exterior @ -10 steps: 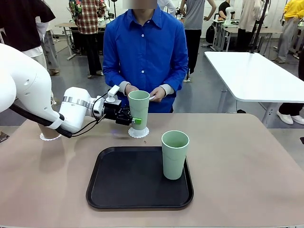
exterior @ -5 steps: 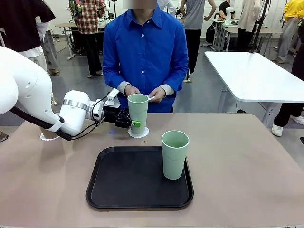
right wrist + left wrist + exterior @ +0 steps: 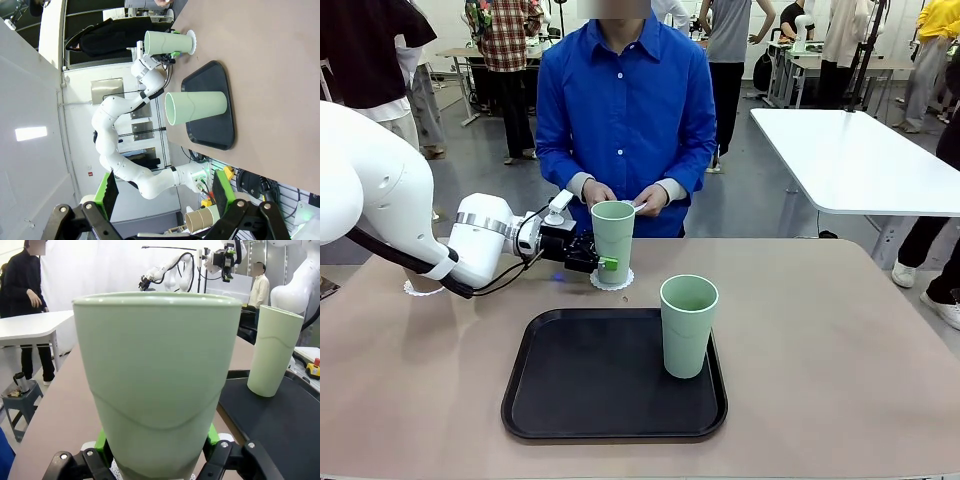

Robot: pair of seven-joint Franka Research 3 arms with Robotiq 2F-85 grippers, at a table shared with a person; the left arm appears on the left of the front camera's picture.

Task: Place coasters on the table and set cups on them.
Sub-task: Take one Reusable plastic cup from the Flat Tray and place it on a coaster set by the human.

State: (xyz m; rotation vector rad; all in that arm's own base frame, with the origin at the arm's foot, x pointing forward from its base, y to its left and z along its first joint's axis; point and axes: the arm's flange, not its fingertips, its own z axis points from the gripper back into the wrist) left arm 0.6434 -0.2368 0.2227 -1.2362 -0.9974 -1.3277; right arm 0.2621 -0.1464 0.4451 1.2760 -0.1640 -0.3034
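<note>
At the counter's far edge, just before the person, the left jaws are clamped on the lower part of a mint cup, one green pad showing against its near side. That cup stands upright with its base on a coaster, whose lacy rim shows around the foot. From the left wrist the same cup looms large between two pads, with a bit of coaster beside it. The left arm reaches in low from the left, and another coaster peeks out from behind it. A second mint cup stands upright near the right edge of a black tray, which lies nearer the robot, well apart from the first cup; the left wrist view has this cup off to the right on the tray. The person's hands are held together just behind the gripped cup, holding something small and white. Seen from the right wrist, the right jaws are spread wide with nothing between them, far from both cups.
</note>
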